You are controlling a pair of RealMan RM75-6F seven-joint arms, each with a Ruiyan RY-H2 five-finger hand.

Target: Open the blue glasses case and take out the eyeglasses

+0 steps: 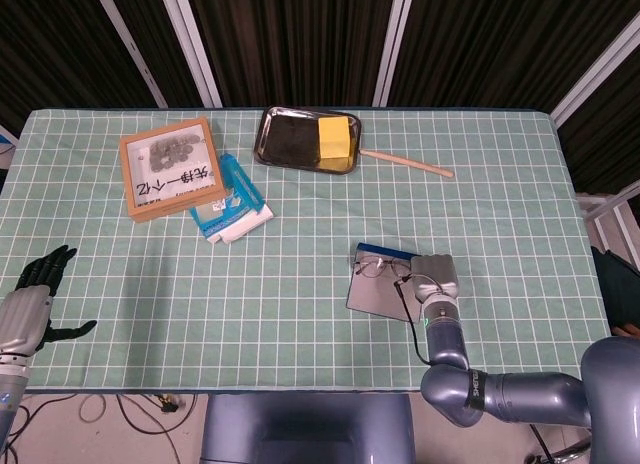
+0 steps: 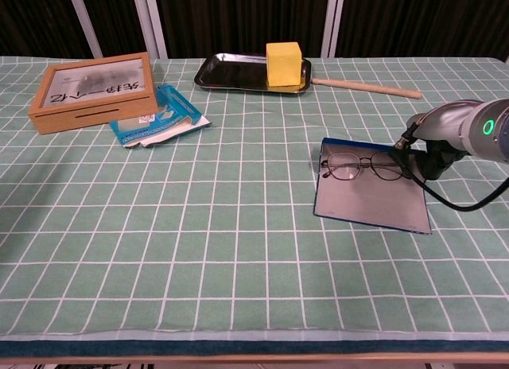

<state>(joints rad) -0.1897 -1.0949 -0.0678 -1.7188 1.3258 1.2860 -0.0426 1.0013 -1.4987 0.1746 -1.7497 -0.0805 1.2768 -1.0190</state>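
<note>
The left hand (image 1: pixel 30 309) hung spread and empty over the table's left part. The case (image 2: pixel 370 196) lay open, glasses (image 2: pixel 364 166) on it. The right hand (image 2: pixel 425 154) touched them; its grip was unclear. Next: keep pushing the case across the table.

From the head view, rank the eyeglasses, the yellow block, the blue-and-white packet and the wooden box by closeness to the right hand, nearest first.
1. eyeglasses: just left of the right hand, on the open case.
2. yellow block: far side, in the metal tray.
3. blue-and-white packet: left of centre.
4. wooden box: far left.
</note>
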